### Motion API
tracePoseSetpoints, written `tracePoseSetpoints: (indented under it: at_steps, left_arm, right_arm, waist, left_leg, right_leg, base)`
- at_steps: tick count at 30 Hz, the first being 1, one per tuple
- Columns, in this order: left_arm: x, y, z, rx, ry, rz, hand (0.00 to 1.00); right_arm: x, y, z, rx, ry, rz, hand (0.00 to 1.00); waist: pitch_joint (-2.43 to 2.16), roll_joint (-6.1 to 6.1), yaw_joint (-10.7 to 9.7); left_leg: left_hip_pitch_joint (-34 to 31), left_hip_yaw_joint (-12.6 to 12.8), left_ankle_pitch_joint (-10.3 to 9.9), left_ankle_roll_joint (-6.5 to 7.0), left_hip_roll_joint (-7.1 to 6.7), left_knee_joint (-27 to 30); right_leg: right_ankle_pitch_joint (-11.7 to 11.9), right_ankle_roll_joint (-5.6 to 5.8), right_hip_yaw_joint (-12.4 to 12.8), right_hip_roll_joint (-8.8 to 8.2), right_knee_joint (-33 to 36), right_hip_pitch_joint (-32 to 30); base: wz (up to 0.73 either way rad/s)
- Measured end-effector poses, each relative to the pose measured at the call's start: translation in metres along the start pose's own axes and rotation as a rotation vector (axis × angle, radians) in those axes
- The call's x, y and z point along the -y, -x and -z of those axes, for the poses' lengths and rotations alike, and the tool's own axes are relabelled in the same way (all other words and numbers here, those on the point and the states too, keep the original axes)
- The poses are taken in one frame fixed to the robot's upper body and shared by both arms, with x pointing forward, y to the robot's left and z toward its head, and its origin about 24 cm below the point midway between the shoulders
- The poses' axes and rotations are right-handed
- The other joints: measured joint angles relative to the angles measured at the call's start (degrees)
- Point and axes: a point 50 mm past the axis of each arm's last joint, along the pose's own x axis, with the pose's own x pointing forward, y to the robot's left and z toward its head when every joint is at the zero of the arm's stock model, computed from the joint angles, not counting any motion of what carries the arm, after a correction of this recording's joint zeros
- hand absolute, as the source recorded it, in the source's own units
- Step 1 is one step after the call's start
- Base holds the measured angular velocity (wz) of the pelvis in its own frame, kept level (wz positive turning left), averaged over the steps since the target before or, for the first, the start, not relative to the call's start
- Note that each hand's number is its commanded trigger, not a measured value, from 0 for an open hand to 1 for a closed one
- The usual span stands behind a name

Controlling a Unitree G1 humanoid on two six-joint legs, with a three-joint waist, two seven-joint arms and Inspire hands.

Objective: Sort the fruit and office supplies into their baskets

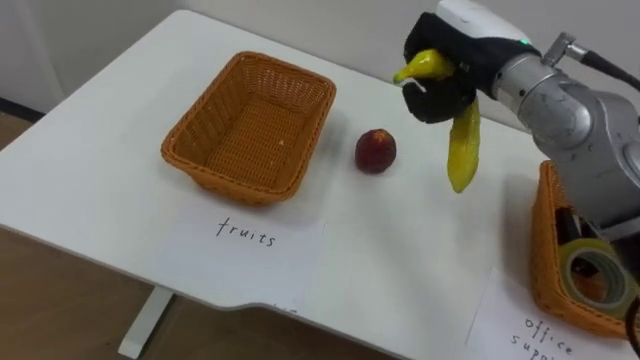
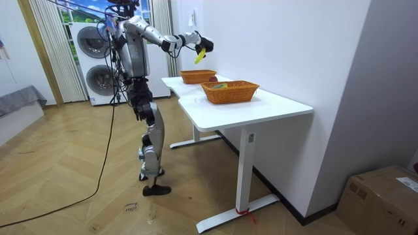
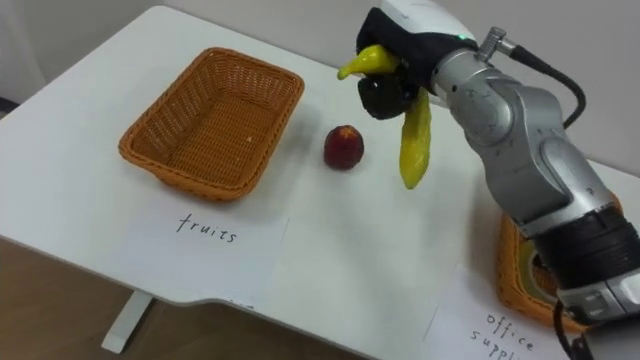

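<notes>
Two paper labels (image 1: 247,235) lie nearest, each handwritten, along the front edge of a white table (image 1: 90,170). Behind the left label sits an orange wicker basket (image 1: 225,182), rectangular, set at a slant, well in from the table's edges. At the right edge of the left eye view a second wicker basket (image 1: 545,235) holds a roll of clear tape (image 1: 595,272), with the other label just before it.

Between the two baskets the tabletop is bare and wide, apart from one round red fruit (image 1: 376,151) resting just right of the left basket – close to it, not touching.

Above that open stretch, right of the red fruit and clear of the surface, the robot's right hand (image 1: 440,88) is curled in a fist round a yellow banana (image 1: 463,150). A short end pokes out to the left of the fist; the longer part hangs straight down below it.

From the room view the robot stands upright at the table's front side, arm reaching over it. The table (image 2: 261,108) runs along a white wall – wood floor (image 2: 78,196) around it, stacked washing machines (image 2: 98,59) behind, a cardboard box (image 2: 385,196) at the room view's right
</notes>
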Motion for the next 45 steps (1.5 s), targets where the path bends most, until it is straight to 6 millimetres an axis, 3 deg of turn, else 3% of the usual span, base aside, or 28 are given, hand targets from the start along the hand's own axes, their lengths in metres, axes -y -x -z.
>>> tracePoseSetpoints:
  at_steps: [4, 9, 12, 23, 27, 29, 35, 38, 39, 41, 42, 43, 45]
  left_arm:
    - [0.003, 0.001, 0.004, -0.022, -0.002, 0.009, 0.00]
    - [0.003, 0.001, 0.007, -0.037, -0.003, 0.009, 0.00]
    - [0.003, 0.001, 0.008, -0.046, -0.016, 0.008, 0.00]
    - [0.011, 0.004, 0.015, -0.067, -0.049, 0.044, 0.00]
    - [0.011, 0.004, 0.015, -0.068, -0.049, 0.057, 0.00]
    - [0.011, 0.004, 0.015, -0.072, -0.050, 0.059, 0.00]
    - [0.012, 0.004, 0.015, -0.074, -0.050, 0.068, 0.00]
    - [0.014, 0.004, 0.016, -0.080, -0.049, 0.072, 0.00]
    - [0.014, 0.004, 0.016, -0.082, -0.049, 0.072, 0.00]
    - [0.014, 0.004, 0.019, -0.094, -0.052, 0.070, 0.00]
    - [0.014, 0.004, 0.021, -0.104, -0.054, 0.069, 0.00]
    - [0.014, 0.004, 0.022, -0.108, -0.054, 0.069, 0.00]
    - [0.014, 0.004, 0.022, -0.109, -0.054, 0.068, 0.00]
  right_arm:
    - [0.008, 0.003, -0.015, 0.033, 0.060, 0.043, 1.00]
    - [0.009, 0.004, -0.024, 0.051, 0.061, 0.053, 1.00]
    - [0.010, -0.001, -0.034, 0.070, 0.031, 0.065, 1.00]
    - [0.014, -0.009, -0.058, 0.133, 0.014, 0.130, 1.00]
    - [0.011, -0.012, -0.060, 0.139, -0.006, 0.141, 0.95]
    - [0.010, -0.014, -0.062, 0.142, -0.030, 0.152, 0.83]
    - [0.001, -0.022, -0.057, 0.113, -0.051, 0.165, 0.74]
    - [-0.008, -0.027, -0.058, 0.106, -0.040, 0.133, 0.60]
    - [-0.010, -0.027, -0.058, 0.103, -0.038, 0.129, 0.53]
    - [-0.013, -0.028, -0.059, 0.105, -0.035, 0.123, 0.29]
    - [-0.014, -0.029, -0.059, 0.108, -0.037, 0.127, 0.08]
    - [-0.014, -0.029, -0.059, 0.109, -0.040, 0.134, 0.00]
    - [-0.014, -0.029, -0.058, 0.107, -0.044, 0.146, 0.00]
  waist:
    - [-0.01, -0.39, 0.53]
    - [0.25, -1.05, 2.88]
    - [0.49, -1.41, 3.62]
    - [0.55, -1.54, 6.18]
    - [0.55, -1.77, 6.43]
    - [0.65, -2.00, 6.96]
    - [1.27, -3.23, 8.34]
    - [1.29, -3.27, 9.25]
    - [1.29, -3.27, 9.35]
    - [1.30, -3.26, 9.61]
    - [1.30, -3.26, 9.65]
    - [1.30, -3.26, 9.69]
    - [1.31, -3.24, 9.91]
  left_leg:
    - [-0.15, -0.46, 0.00, -0.01, -0.05, -0.08]
    - [-0.01, -1.10, 0.00, -0.02, -0.05, -0.15]
    - [-0.19, -1.59, -0.01, -0.03, -0.11, -0.13]
    - [-0.50, -3.65, 0.21, 0.37, -1.01, -0.51]
    - [-1.02, -4.78, 0.34, 0.47, -1.22, -0.44]
    - [-1.08, -4.99, 0.34, 0.47, -1.22, -0.49]
    - [-1.15, -7.24, 0.36, 0.50, -1.84, -0.39]
    - [-1.14, -7.55, 0.36, 0.58, -1.96, -0.09]
    - [-1.13, -7.59, 0.37, 0.59, -1.96, -0.08]
    - [-1.15, -7.64, 0.37, 0.60, -1.97, -0.07]
    - [-1.17, -7.66, 0.37, 0.60, -1.97, -0.07]
    - [-1.19, -7.68, 0.37, 0.60, -1.97, -0.08]
    - [-1.24, -7.76, 0.37, 0.59, -1.98, -0.08]
  right_leg:
    - [-0.03, 0.04, 0.19, 0.26, -0.02, 0.03]
    - [-0.05, 0.08, 0.04, 0.31, -0.11, 0.33]
    - [-0.09, 0.14, -1.24, 0.25, -0.14, 0.36]
    - [-0.64, 1.04, -3.03, -0.51, -0.06, 0.61]
    - [-0.83, 1.35, -4.33, -0.74, -0.05, 0.61]
    - [-0.93, 1.49, -4.31, -0.72, -0.06, 0.60]
    - [-1.21, 1.87, -4.27, -0.91, -0.17, 1.27]
    - [-1.21, 1.87, -4.27, -0.99, -0.23, 1.40]
    - [-1.21, 1.87, -4.25, -0.99, -0.22, 1.42]
    - [-1.21, 1.87, -4.26, -0.99, -0.23, 1.42]
    - [-1.21, 1.87, -4.26, -0.99, -0.24, 1.42]
    - [-1.21, 1.87, -4.26, -0.98, -0.26, 1.42]
    - [-1.21, 1.87, -4.28, -0.96, -0.29, 1.46]
  base:
    - [0.06]
    - [0.07]
    - [0.09]
    - [0.10]
    - [0.17]
    - [0.08]
    - [0.18]
    - [0.06]
    - [0.08]
    - [0.00]
    - [0.00]
    - [0.00]
    - [0.00]
